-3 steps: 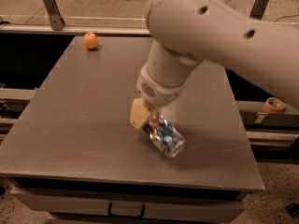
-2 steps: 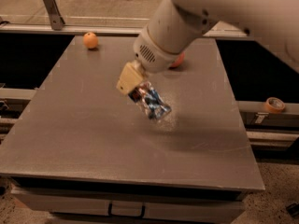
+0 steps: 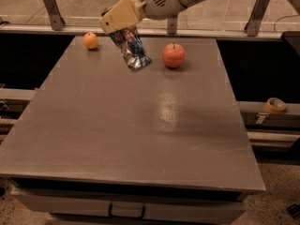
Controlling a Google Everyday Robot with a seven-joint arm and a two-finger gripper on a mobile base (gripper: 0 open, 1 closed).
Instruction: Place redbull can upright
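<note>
Gripping the can (image 3: 132, 50) by one end with the tool (image 3: 121, 18), clamped shut round it, up in the upper centre of the frame. Hangs tilted there, free end pointing down and to the right, apparently clear of the surface (image 3: 140, 139), just left of the apple (image 3: 174, 55) and well right of the orange (image 3: 91, 41).

To do this well: turn the wrist until the long axis stands vertical before any descent (dented metal, so probably an unforgiving base if set down askew). Aim for the bare middle of the frame, well apart from the apple. Lower slowly and land the base flat, not on its edge. Let go only once the weight rests below; open gently and lift straight up, lest a finger drag it over.
</note>
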